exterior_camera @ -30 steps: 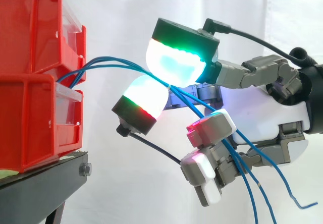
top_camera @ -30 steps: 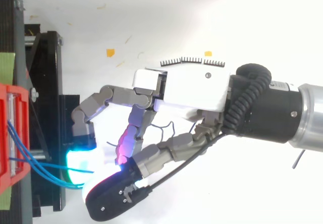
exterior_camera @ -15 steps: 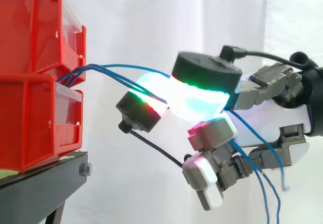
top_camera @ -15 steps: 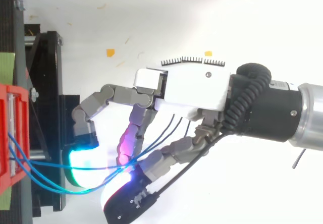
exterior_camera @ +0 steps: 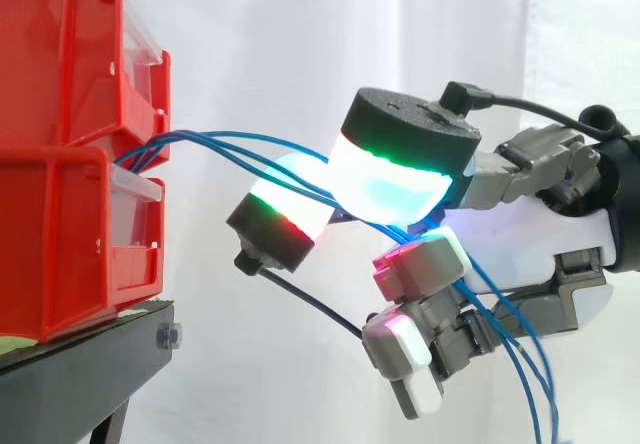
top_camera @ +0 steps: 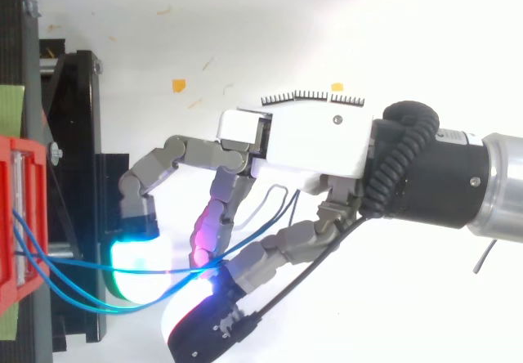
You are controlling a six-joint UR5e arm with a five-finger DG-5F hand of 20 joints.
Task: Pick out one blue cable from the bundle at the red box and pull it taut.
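**Now the blue cables run level from the bins into an open pinch**

I count three blue cables (exterior_camera: 200,144). They come out at the gap between the two red bins (exterior_camera: 60,74), which stand one on the other on the black stand (exterior_camera: 80,374) before the white curtain (exterior_camera: 260,44). In the side view their long axis goes from left to right, almost level with a light arch. After the fingertips they turn down and leave at the lower right. In the top view one strand lies nearly straight from the bins to the fingertips, and the two others sag beside it in a loose curve.

The hand (top_camera: 315,142) comes in from the right and is around the cables. The upper pad (exterior_camera: 385,179) glows green and cyan, the lower pad (exterior_camera: 285,214) glows red and green. The two pads stand a little apart, and the cables pass between them. The other fingers are curled under the palm, and the strands pass close by them.

Compared with one second ago, the upper pad is lower and further to the right. The two pads stand further apart. The cables then sloped down from the bins to the pads; now they lie more level. In the top view they now reach past the pads towards the palm.
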